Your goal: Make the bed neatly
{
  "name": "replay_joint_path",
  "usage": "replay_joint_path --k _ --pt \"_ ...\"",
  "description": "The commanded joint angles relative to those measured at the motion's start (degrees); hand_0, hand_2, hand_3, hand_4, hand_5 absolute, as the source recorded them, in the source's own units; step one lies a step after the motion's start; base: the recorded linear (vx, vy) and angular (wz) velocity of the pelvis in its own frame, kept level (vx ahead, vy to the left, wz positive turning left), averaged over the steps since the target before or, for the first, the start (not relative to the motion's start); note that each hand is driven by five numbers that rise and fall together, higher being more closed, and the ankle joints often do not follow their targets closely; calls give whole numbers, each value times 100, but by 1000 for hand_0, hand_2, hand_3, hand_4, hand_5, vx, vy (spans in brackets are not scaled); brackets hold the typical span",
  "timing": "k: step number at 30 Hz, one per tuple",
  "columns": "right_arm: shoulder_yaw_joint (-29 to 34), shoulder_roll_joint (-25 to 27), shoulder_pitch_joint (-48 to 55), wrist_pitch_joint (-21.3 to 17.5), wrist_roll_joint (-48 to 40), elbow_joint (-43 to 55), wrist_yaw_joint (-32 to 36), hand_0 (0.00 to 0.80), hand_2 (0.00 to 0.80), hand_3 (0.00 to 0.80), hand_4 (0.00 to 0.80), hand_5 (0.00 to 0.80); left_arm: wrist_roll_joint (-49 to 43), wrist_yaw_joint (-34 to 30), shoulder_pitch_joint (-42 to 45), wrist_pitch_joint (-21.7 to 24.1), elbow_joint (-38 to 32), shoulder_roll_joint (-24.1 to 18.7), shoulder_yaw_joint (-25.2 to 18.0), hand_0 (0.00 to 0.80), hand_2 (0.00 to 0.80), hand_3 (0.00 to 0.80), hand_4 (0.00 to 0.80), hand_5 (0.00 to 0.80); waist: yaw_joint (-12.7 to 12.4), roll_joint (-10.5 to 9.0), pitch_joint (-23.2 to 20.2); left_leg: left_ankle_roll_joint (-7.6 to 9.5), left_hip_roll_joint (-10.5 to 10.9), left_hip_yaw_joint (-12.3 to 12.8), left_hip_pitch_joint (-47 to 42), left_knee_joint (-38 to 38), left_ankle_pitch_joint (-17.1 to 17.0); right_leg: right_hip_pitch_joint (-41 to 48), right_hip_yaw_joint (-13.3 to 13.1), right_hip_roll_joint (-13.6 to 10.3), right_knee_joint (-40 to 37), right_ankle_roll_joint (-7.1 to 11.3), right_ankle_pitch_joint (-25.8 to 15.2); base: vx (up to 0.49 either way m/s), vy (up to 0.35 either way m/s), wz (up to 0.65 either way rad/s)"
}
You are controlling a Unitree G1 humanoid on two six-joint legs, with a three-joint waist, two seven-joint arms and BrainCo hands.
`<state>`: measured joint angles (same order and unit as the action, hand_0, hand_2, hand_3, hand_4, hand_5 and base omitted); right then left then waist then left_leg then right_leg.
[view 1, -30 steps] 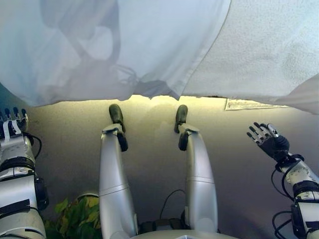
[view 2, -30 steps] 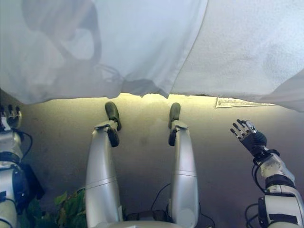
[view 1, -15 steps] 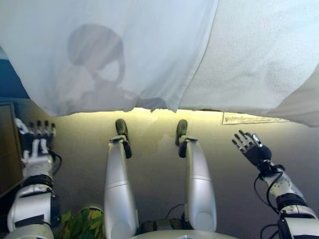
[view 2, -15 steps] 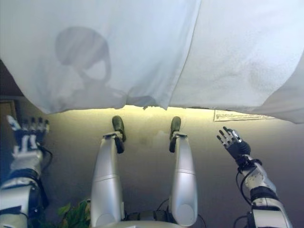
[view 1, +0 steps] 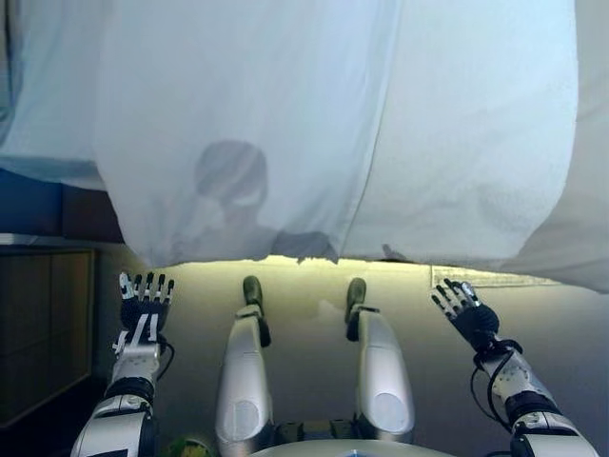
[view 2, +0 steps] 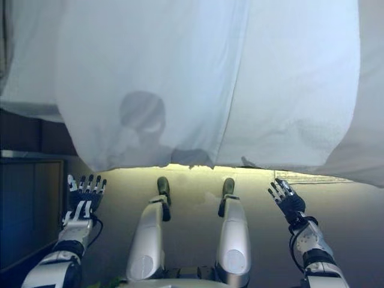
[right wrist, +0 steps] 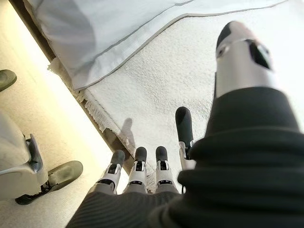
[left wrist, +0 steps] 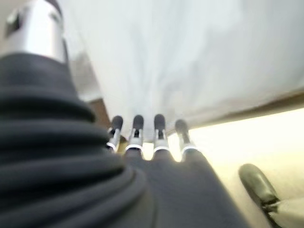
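A smooth white sheet (view 1: 247, 124) hangs over the near edge of the bed on the left and middle. A textured white blanket (view 1: 476, 143) with a fringed hem hangs beside it on the right. My left hand (view 1: 143, 305) is open, fingers straight, just below the sheet's lower left corner and apart from it. My right hand (view 1: 463, 309) is open below the blanket's hem, touching nothing. The left wrist view shows the sheet (left wrist: 190, 57) past the straight fingers (left wrist: 159, 124). The right wrist view shows the blanket (right wrist: 180, 71) and the sheet's hemmed edge (right wrist: 109, 28).
A dark wooden cabinet (view 1: 38, 324) stands at the left beside the bed. A further white cover (view 1: 590, 190) hangs at the far right. A printed label (view 1: 495, 277) lies under the blanket's hem. Beige floor (view 1: 304, 286) lies below the bed edge.
The whole view has shifted, showing more of the bed. Both hands have risen toward the hanging edge, and the left hand has come inward from the view's left border.
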<state>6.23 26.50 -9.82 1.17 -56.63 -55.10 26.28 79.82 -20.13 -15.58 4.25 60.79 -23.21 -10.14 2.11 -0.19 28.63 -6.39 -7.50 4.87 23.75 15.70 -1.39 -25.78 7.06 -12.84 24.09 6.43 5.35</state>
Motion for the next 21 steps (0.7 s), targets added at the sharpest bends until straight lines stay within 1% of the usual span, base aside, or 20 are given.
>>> replay_joint_path --k 1,3,5,7,8,9,10,11,12,13,14,16,18,19,21 --pt "78 -32 300 -180 314 -170 -168 0 0 0 0 0 -660 133 127 91 306 -171 246 0 0 0 0 0 -35 -147 -610 113 267 253 -421 86 374 565 257 -249 -943 123 -724 91 -146 6" --pt "84 -113 353 -162 445 -300 -98 0 0 0 0 0 -929 75 196 142 529 -181 270 0 0 0 0 0 -6 -140 -791 117 291 276 -728 -283 225 879 290 -236 -1221 119 -790 86 -120 4" --pt "80 -229 482 -54 669 -407 -140 0 0 0 0 0 -1270 108 359 93 620 -130 244 0 0 0 0 0 16 -95 -1111 117 292 325 -1233 -814 104 1390 304 -168 -1650 131 -836 143 -114 -8" --pt "65 -316 568 -38 934 -632 -169 0 0 0 0 0 -1521 110 492 101 717 -86 219 0 0 0 0 0 25 -43 -1386 109 288 341 -1575 -1177 -2 1738 299 -108 -2014 125 -933 132 -66 -11" --pt "47 -354 595 -31 1019 -688 -198 0 0 0 0 0 -1584 138 529 124 734 -65 208 0 0 0 0 0 26 -28 -1451 107 283 344 -1678 -1275 -33 1831 301 -87 -2101 118 -961 113 -36 -4" --pt "31 -394 613 -35 1090 -743 -230 0 0 0 0 0 -1662 185 567 145 742 -38 201 0 0 0 0 0 26 -11 -1519 105 278 347 -1771 -1361 -54 1912 293 -72 -2189 117 -985 135 -61 -1" --pt "-42 -534 649 7 1227 -889 -342 0 0 0 0 0 -2022 327 626 245 789 29 230 0 0 0 0 0 19 25 -1719 113 265 363 -1942 -1521 -87 2057 289 -58 -2337 118 -1038 130 -72 -2" --pt "-64 -593 673 52 1234 -916 -400 0 0 0 0 0 -2311 459 652 286 794 64 245 0 0 0 0 0 15 32 -1780 113 260 384 -2055 -1624 -118 2155 283 -47 -2437 122 -1082 168 -96 -8" --pt "-100 -696 719 64 1128 -990 -452 0 0 0 0 0 -2913 591 685 296 936 79 394 0 0 0 0 0 42 57 -1909 103 221 421 -2231 -1774 -140 2306 271 -14 -2554 124 -1101 135 -76 -10" --pt "-126 -762 756 77 935 -1042 -481 0 0 0 0 0 -3412 573 705 337 1074 98 552 0 0 0 0 0 87 72 -2023 95 198 461 -2309 -1874 -195 2363 228 25 -2646 116 -1153 124 -64 -10" --pt "-137 -789 785 94 842 -1061 -512 0 0 0 0 0 -3658 516 710 378 1144 119 636 0 0 0 0 0 105 84 -2070 91 190 487 -2370 -1938 -217 2407 198 47 -2695 113 -1173 118 -41 -10" --pt "-49 -886 871 6 862 -1472 -589 0 0 0 0 0 -3951 446 635 412 1279 266 919 0 0 0 0 0 181 161 -2289 72 186 525 -2531 -2070 -216 2570 168 85 -2870 134 -1227 111 -7 -9" --pt "3 -922 868 -21 993 -1663 -747 0 0 0 0 0 -4056 374 591 390 1282 386 1042 0 0 0 0 0 185 204 -2353 69 187 534 -2569 -2070 -184 2624 184 94 -2909 137 -1227 38 7 -5" --pt "67 -965 847 -45 957 -1847 -945 0 0 0 0 0 -4037 397 562 397 1287 521 1138 0 0 0 0 0 174 233 -2409 74 197 496 -2603 -2070 -166 2674 187 106 -2909 123 -1206 42 1 -4" --pt "253 -1015 807 4 653 -2210 -1347 0 0 0 0 0 -4035 406 576 482 1388 766 1216 0 0 0 0 0 167 258 -2478 97 185 515 -2715 -2070 -135 2783 185 126 -2902 92 -1158 81 -14 -2"
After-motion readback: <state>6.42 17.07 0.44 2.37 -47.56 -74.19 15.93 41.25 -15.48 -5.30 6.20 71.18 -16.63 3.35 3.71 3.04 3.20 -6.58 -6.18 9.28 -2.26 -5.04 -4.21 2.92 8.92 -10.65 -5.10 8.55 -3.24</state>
